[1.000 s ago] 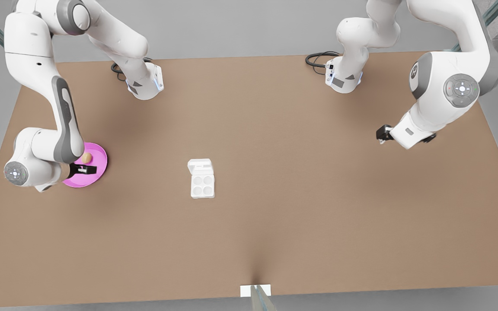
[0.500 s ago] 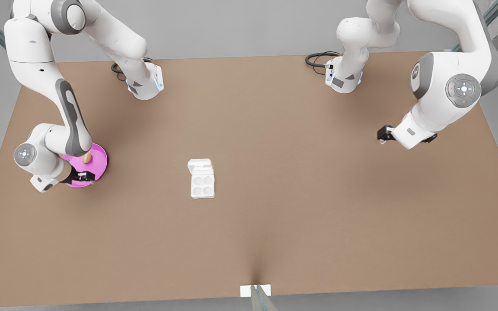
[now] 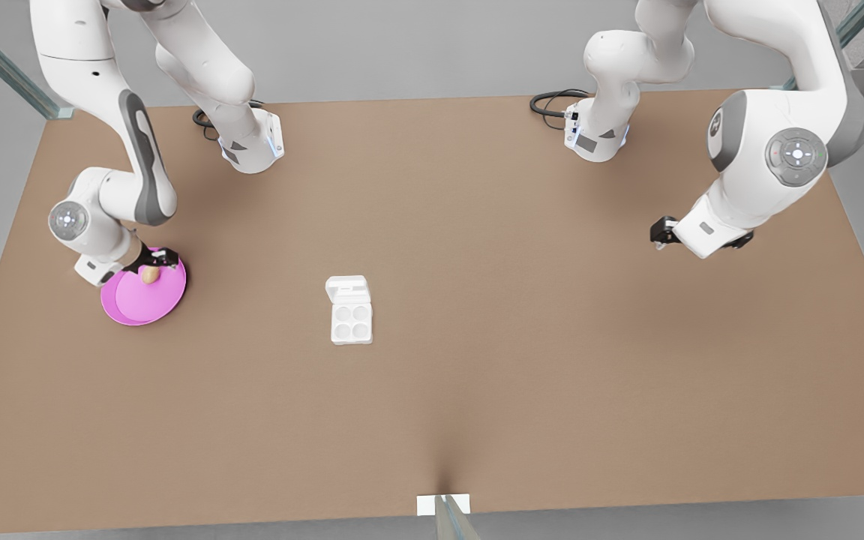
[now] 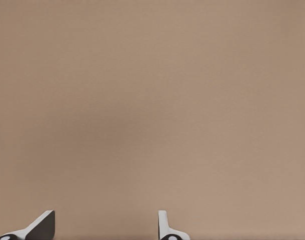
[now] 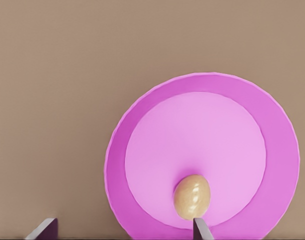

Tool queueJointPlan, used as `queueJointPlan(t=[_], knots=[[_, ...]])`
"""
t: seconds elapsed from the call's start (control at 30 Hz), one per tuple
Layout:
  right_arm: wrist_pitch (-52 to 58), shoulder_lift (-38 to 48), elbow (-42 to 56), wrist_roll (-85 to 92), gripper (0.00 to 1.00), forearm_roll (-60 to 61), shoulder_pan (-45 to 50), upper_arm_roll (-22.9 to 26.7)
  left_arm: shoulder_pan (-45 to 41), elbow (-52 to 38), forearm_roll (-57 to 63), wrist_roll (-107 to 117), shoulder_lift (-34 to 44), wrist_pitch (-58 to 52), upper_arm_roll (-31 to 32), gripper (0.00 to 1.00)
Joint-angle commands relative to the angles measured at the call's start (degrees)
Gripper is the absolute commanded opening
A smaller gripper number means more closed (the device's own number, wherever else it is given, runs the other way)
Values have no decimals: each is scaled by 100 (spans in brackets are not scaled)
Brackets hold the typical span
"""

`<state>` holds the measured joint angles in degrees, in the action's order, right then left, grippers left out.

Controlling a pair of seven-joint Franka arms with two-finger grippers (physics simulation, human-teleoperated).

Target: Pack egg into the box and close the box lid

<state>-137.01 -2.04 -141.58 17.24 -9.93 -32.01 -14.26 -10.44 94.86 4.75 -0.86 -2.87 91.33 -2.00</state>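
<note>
The tan egg (image 3: 150,275) (image 5: 192,196) lies on a round pink plate (image 3: 136,309) (image 5: 202,82) at the front view's left. My right gripper (image 3: 159,259) (image 5: 121,229) hangs open just over the plate's far rim, one fingertip (image 5: 200,227) close beside the egg. The white box (image 3: 351,322) sits mid-table, its four cups bare and its box lid (image 3: 347,288) folded open on the far side. My left gripper (image 3: 658,231) (image 4: 102,229) waits open above bare table at the front view's right.
Both arm bases (image 3: 252,146) (image 3: 595,135) stand at the table's far edge with black cables. A small white tag (image 3: 443,504) marks the near edge. Brown tabletop (image 3: 522,337) stretches between the plate, the box and the left arm.
My right gripper swung from the plate's near side to its far rim, ending beside the egg. The left arm barely shifted. Egg and box stayed put.
</note>
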Motion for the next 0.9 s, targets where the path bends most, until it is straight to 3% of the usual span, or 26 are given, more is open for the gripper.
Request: queueJointPlan(t=[0.0,0.43,0.87], knots=[[-124,11,-89,421,100,17,-16,2,51,-3,8,-2,5,-10,-2,100],[-845,-429,-45,957,100,-36,-930,2,51,-3,8,-2,5,-1,-2,100],[-1513,-1466,-36,1001,100,-62,-1053,11,42,-3,8,-2,5,-10,-2,100]])
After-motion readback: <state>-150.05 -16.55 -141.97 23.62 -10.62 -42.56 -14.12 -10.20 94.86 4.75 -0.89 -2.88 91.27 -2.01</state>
